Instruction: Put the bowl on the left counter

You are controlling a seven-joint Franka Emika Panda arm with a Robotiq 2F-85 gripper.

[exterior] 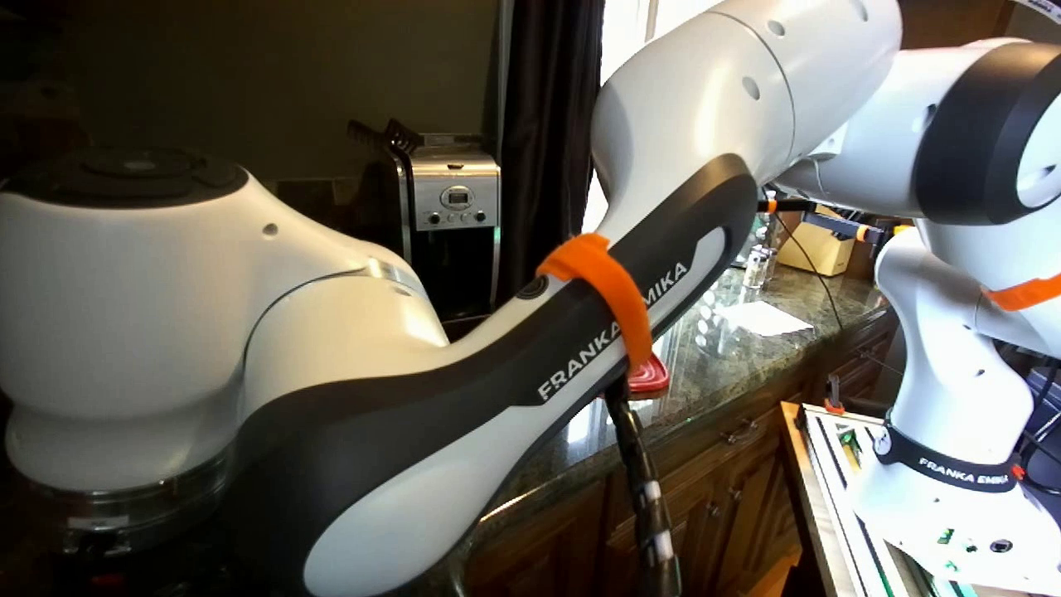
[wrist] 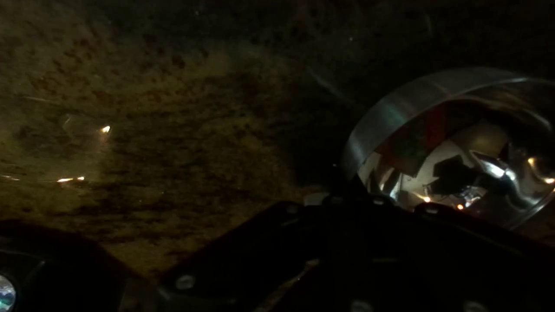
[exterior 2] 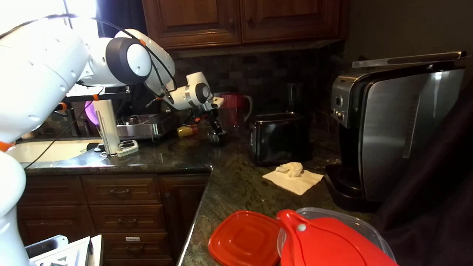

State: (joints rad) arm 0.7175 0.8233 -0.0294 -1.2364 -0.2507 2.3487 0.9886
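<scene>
The small shiny silver bowl (wrist: 468, 173) is at the right of the wrist view, its open side facing the camera. It also shows in an exterior view (exterior 2: 213, 138), low at the back corner of the dark speckled stone counter (exterior 2: 173, 159). I cannot tell whether it touches the counter. My gripper (wrist: 351, 197) is dark, its fingers close together at the bowl's near left rim; they look shut on that rim. The gripper also shows pointing down at the bowl in an exterior view (exterior 2: 220, 130). In an exterior view the arm hides the bowl and gripper, and part of the counter (exterior: 746, 356) shows.
A black toaster (exterior 2: 281, 138) stands right of the bowl, a red pitcher (exterior 2: 233, 109) behind it. A yellow cup (exterior 2: 186, 131) and dish rack (exterior 2: 142, 129) are left. A napkin (exterior 2: 295, 181), coffee machine (exterior 2: 406, 129) and red dish (exterior 2: 247, 236) are nearer the camera.
</scene>
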